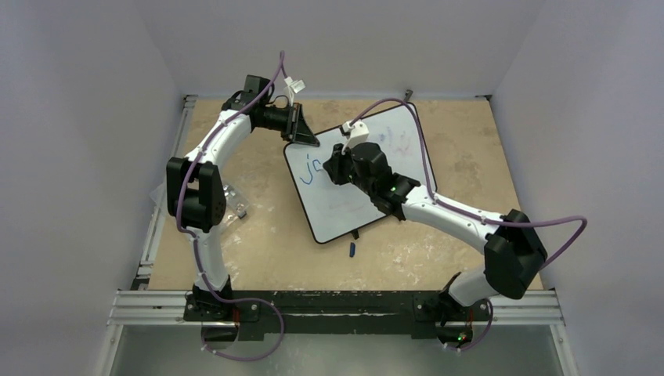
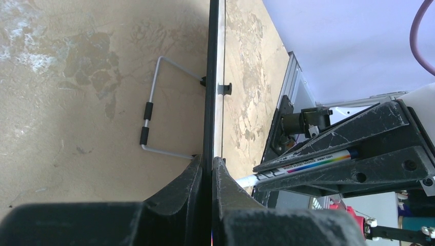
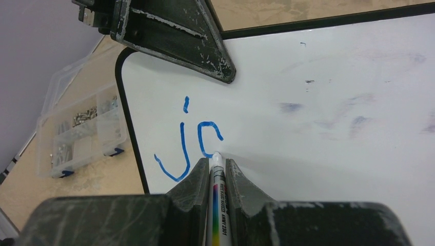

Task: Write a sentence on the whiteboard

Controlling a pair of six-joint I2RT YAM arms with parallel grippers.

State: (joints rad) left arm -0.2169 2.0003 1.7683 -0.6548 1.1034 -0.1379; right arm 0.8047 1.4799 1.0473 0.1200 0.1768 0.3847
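The whiteboard (image 1: pixel 391 149) lies tilted on the table, white with a thin black frame. My left gripper (image 1: pixel 301 135) is shut on its far left corner; in the left wrist view (image 2: pixel 211 169) the board's black edge (image 2: pixel 211 77) runs between the jaws. My right gripper (image 1: pixel 333 166) is shut on a white marker (image 3: pixel 217 205) with a rainbow stripe, its tip touching the board (image 3: pixel 333 154). The sentence (image 3: pixel 187 148) is blue: a "j" and a partly drawn "o" at the marker tip. Faint purple smudges (image 3: pixel 354 123) lie to the right. The marker also shows in the left wrist view (image 2: pixel 308 163).
A clear plastic parts box (image 3: pixel 79 128) with small hardware sits left of the board, also in the top view (image 1: pixel 233 202). A blue marker cap (image 1: pixel 351 251) lies on the table near the board's front edge. The board's wire stand (image 2: pixel 154 113) shows beneath it.
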